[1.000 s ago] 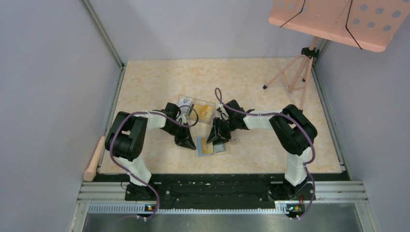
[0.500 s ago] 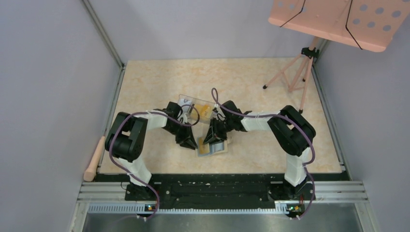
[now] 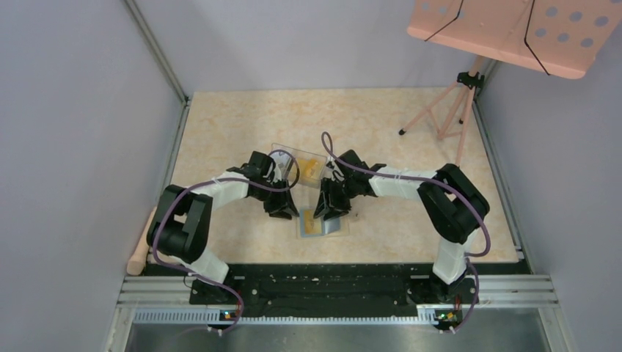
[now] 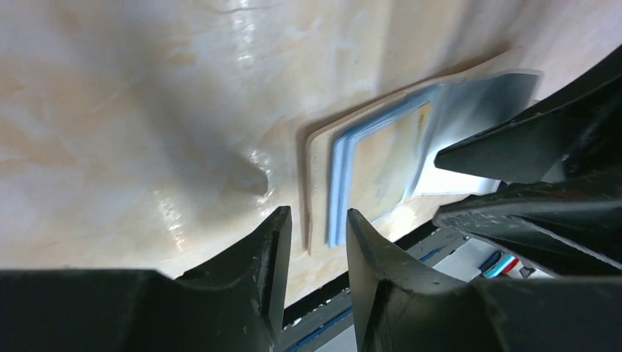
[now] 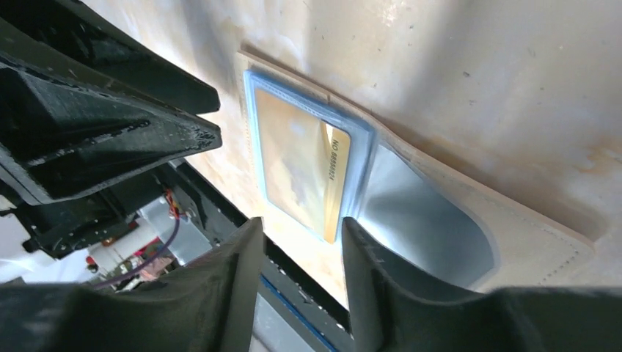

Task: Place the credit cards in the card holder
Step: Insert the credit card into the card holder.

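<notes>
So the card holder [image 3: 323,226] is lying open on the table [image 3: 411,125] right between the two arms, with a gold credit card [image 5: 297,165] sitting in its blue pocket. The left gripper [image 4: 314,231] is only a narrow bit open and empty, its tips straddling the holder's beige edge, though I honestly can't tell if they touch it. The right gripper [image 5: 297,235] is about half open, holding nothing, hovering right over the end of that card.
</notes>
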{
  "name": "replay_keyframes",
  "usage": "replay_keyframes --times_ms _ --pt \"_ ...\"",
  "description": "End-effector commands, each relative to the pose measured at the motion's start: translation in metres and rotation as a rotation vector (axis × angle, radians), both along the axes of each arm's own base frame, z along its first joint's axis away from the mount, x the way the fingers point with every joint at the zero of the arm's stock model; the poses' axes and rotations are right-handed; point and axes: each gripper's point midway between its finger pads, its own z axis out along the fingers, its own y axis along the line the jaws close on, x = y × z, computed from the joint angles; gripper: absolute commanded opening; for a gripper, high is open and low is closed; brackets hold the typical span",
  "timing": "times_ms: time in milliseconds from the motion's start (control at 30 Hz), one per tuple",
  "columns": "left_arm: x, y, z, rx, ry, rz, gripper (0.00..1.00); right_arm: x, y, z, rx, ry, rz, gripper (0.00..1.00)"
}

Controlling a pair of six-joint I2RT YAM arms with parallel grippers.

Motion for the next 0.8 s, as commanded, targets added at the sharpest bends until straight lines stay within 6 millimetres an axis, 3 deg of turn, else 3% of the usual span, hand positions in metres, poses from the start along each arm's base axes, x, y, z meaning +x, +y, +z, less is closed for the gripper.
replay_keyframes --times_ms 0,133,333,533,767 --pt "0.007 -0.017 0.007 -0.109 -0.016 -0.014 0.38 0.003 0.002 0.013 -0.004 -0.061 0.034 0.36" --pt "0.006 -0.023 0.005 -0.146 -0.006 -0.022 0.36 -0.002 0.002 -0.001 -0.005 -0.029 0.054 0.19" --pt "0.002 -0.027 0.008 -0.179 -0.01 -0.031 0.38 -0.003 -0.001 -0.02 -0.038 -0.009 0.057 0.02" --pt "-0.001 -0.022 0.008 -0.139 -0.021 -0.028 0.36 -0.005 -0.007 -0.035 -0.086 0.006 0.062 0.0" --pt "0.0 -0.022 0.022 -0.14 -0.084 -0.025 0.36 -0.009 -0.012 -0.041 -0.105 0.016 0.062 0.0"
